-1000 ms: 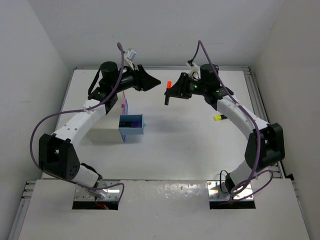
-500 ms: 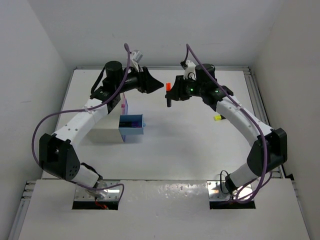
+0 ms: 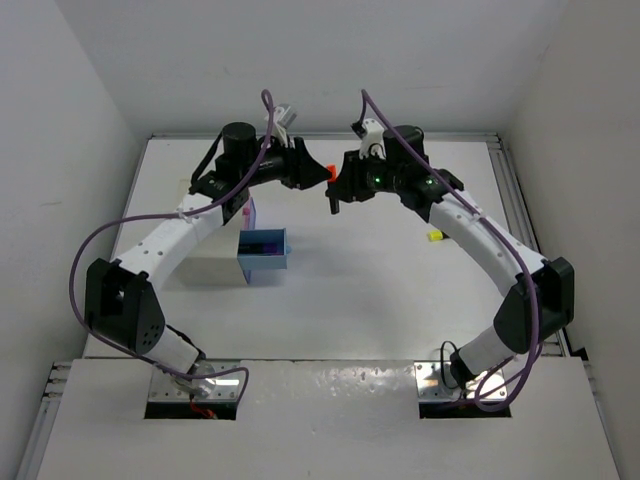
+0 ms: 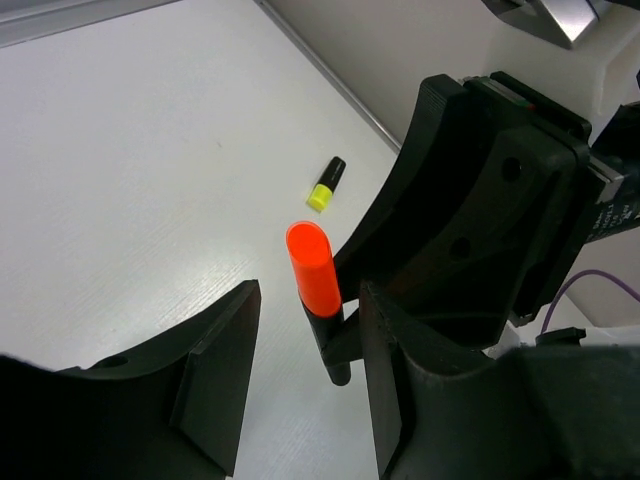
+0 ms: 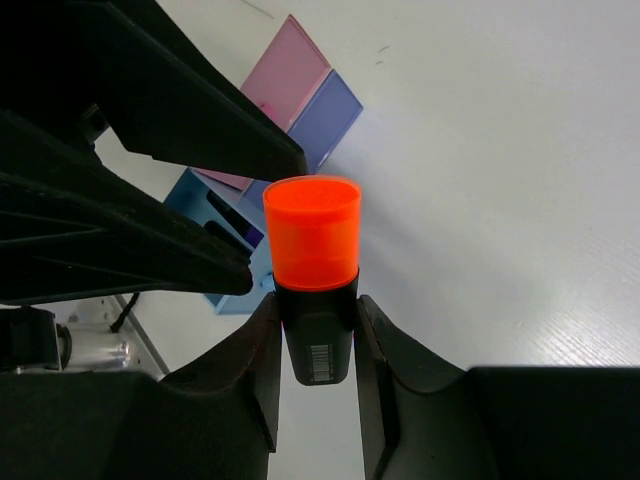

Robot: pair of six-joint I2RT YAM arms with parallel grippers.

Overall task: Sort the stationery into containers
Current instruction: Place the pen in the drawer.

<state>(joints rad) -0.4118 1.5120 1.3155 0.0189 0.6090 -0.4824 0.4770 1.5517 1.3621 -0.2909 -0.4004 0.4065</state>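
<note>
Over the last second both arms have swung inward above the far half of the table (image 3: 350,295), and the gap between their grippers has all but closed. At the left, a light blue drawer (image 3: 263,257) sits on the table with something dark inside, and a pink drawer (image 3: 247,212) lies just behind it. The left gripper (image 3: 316,168) has its jaws about half open and closing. In its wrist view the orange-capped highlighter (image 4: 312,268) stands in the gap between them, and whether it touches either finger cannot be told. The right gripper (image 5: 318,345) is clamped on that highlighter's black body, holding it in the air with the cap pointing away from its wrist. Farther right, a yellow-capped highlighter (image 3: 436,236) lies on the table, well apart.
</note>
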